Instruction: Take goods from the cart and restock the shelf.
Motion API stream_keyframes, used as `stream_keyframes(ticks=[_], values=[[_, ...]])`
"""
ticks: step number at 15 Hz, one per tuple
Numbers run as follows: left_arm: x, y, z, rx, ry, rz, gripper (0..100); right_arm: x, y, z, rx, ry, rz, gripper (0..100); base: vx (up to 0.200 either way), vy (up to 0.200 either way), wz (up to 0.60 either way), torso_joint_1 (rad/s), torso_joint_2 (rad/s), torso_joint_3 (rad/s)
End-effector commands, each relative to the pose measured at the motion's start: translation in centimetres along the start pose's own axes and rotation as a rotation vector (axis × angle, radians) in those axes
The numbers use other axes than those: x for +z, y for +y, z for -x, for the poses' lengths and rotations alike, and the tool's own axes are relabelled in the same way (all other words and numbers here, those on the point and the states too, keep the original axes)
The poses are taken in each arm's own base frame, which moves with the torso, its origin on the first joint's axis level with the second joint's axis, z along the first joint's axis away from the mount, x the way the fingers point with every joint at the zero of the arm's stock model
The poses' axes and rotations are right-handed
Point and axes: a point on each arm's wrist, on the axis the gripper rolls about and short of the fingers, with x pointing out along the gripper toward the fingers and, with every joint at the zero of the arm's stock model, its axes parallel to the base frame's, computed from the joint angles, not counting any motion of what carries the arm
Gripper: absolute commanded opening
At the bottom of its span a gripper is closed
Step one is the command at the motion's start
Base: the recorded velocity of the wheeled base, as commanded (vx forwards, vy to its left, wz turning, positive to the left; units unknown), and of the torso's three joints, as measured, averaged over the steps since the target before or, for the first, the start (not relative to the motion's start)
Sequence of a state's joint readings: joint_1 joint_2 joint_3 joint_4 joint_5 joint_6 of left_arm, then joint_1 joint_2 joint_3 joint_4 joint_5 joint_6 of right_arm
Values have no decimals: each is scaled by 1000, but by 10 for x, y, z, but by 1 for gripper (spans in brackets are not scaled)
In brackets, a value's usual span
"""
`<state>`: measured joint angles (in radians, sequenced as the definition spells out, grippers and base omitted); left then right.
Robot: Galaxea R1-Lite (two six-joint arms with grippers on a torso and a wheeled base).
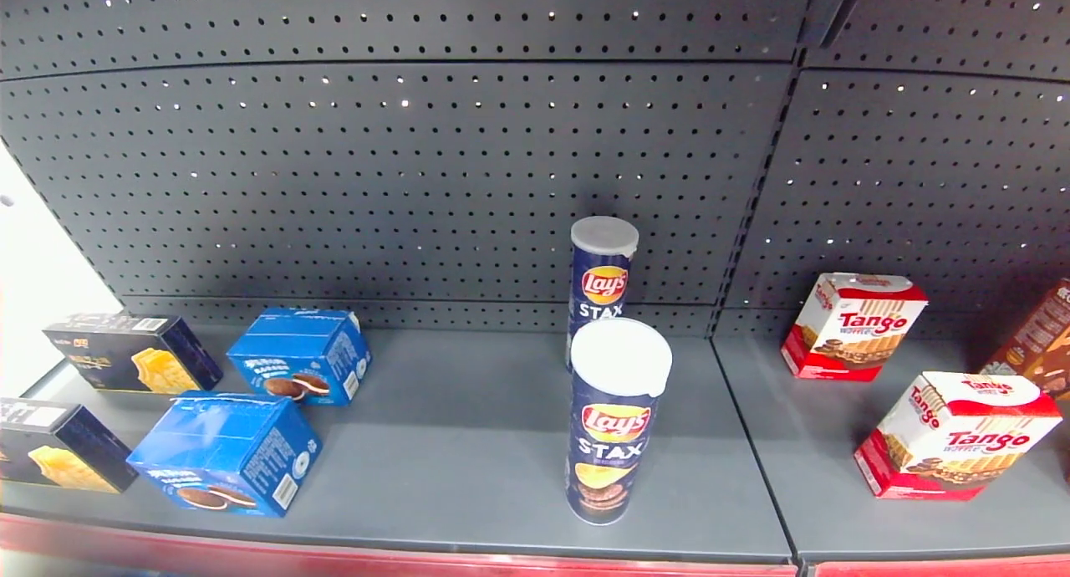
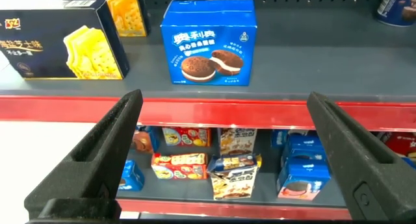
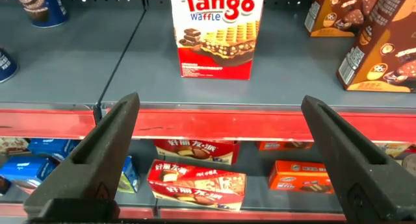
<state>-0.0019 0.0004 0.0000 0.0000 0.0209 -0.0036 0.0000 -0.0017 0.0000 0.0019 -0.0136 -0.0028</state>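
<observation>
Upright on shelf (image 1: 468, 431): front chip can (image 1: 617, 422), rear chip can (image 1: 602, 284), both lidded

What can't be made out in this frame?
Brown box, head view: cut off by the right edge.
Front black box, head view: cut off by the left edge.
Rear chip can, head view: base hidden by the front can.
Lower-shelf packs, left wrist view: partly behind the left gripper.
</observation>
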Motion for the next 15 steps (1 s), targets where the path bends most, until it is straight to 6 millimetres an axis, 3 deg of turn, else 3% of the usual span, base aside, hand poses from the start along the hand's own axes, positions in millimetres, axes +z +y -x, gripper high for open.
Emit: stream_keyframes(ticks=[1,3,15], values=[[0,0,0,1,0,1,100,0,0,0,0,1,0,100,0,0,0,0,0,0],[0,0,0,1,0,1,100,0,0,0,0,1,0,100,0,0,-600,2,2,5],[0,0,0,3,0,3,100,0,0,0,0,3,0,100,0,0,0,0,0,0]])
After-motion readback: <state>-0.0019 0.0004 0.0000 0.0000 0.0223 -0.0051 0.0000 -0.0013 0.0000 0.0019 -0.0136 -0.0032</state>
